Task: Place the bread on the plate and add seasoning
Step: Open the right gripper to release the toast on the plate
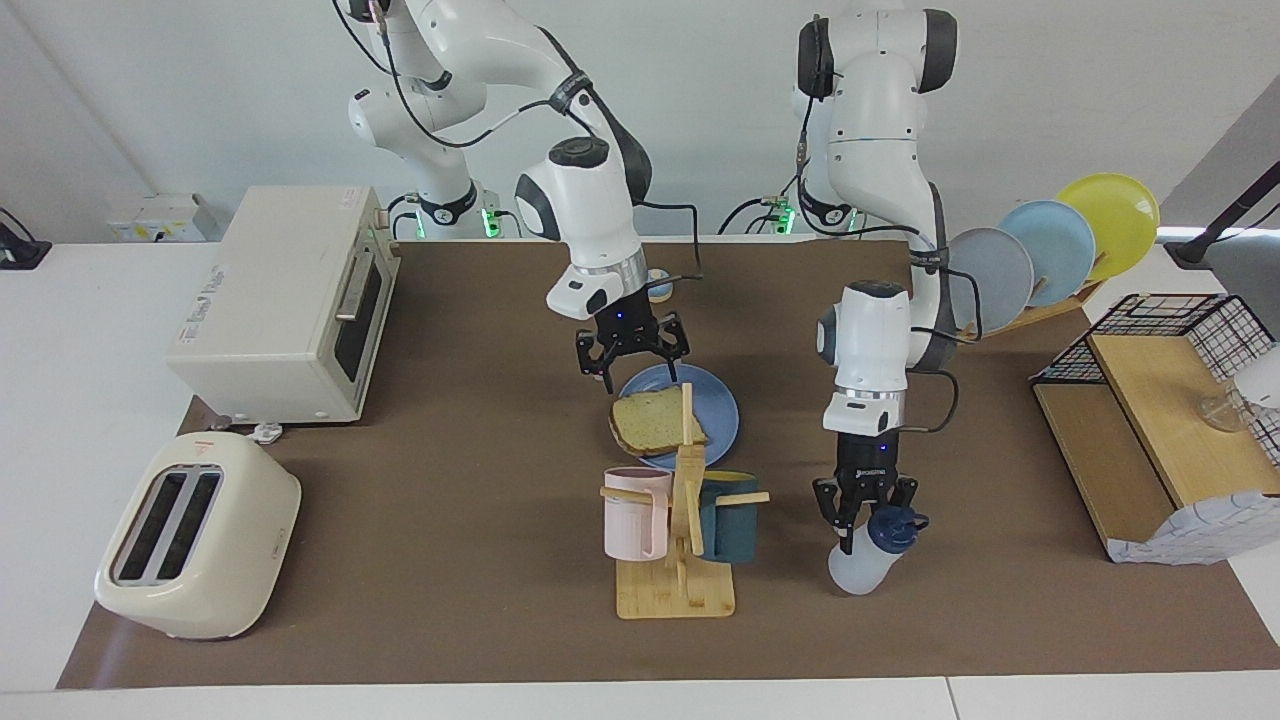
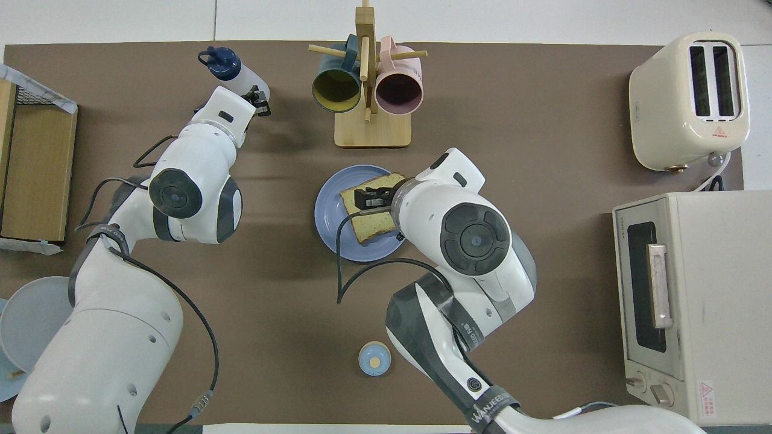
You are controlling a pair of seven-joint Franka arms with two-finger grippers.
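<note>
Start at the right arm's end of the table, operator: you have the cream toaster [image 1: 197,535] out near the table's edge away from the robots, and the toaster oven [image 1: 290,303] closer to the bases. Moving toward the middle, your right gripper [image 1: 632,362] hangs in the air over the plate [image 1: 725,415], jaws spread wide, nothing between them. The bread [image 1: 655,420] lies flat on that blue plate, its edge overhanging the rim toward the right arm's end; in the overhead view the gripper covers part of the slice. Farther from the robots than the plate stands the wooden mug rack [image 1: 680,560] with a pink mug [image 1: 634,512] and a teal mug [image 1: 728,515]. Up by the bases, just past the right wrist, a small blue-domed bell [image 2: 374,358] sits on the mat. Next along, your left gripper [image 1: 864,508] is down and clamped on the seasoning [image 1: 868,555], gripping the body below the navy cap, and the bottle tilts. At the left arm's end you see the rack of upright plates [image 1: 1050,255] and the wire-and-wood shelf [image 1: 1160,400].
</note>
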